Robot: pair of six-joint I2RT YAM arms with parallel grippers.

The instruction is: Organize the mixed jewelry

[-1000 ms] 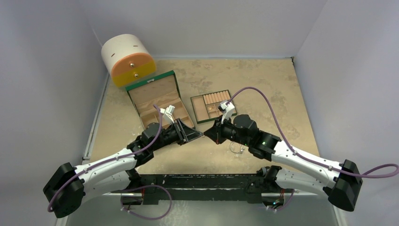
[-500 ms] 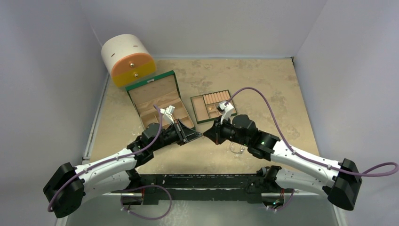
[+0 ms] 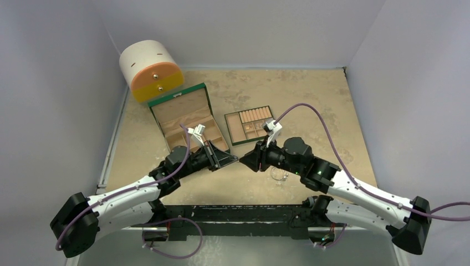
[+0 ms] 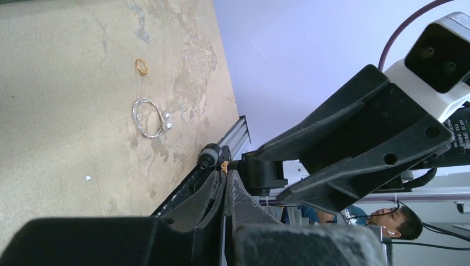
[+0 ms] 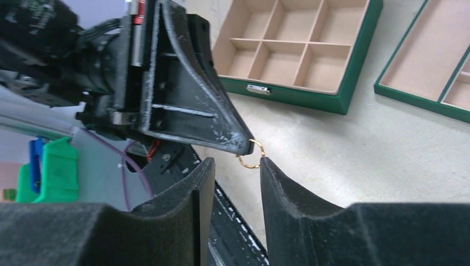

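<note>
My left gripper [image 3: 234, 159] is shut on a tiny gold ring [image 5: 253, 155] pinched at its very tip, held above the table's near middle. Only a gold sliver of the ring [image 4: 224, 165] shows in the left wrist view, at the closed tips of that gripper [image 4: 226, 174]. My right gripper [image 5: 235, 164] is open, tip to tip with the left one. The ring hangs just ahead of its gap, close to the right fingertip [image 5: 267, 166]. A gold ring [image 4: 142, 66], a silvery wire hoop [image 4: 148, 117] and a tiny earring [image 4: 87, 178] lie on the table. The hoop [image 3: 278, 176] sits by my right arm.
A green tan-lined compartment box [image 3: 188, 119] stands open behind my left gripper, with its front wall [image 5: 302, 94] in the right wrist view. A green tray [image 3: 250, 125] lies behind my right gripper. A round white-and-orange drawer case [image 3: 151, 71] stands at the far left.
My right arm has shifted a little to the right and its elbow has dropped back; its gripper still faces the left gripper's tip. The left arm has stayed put.
</note>
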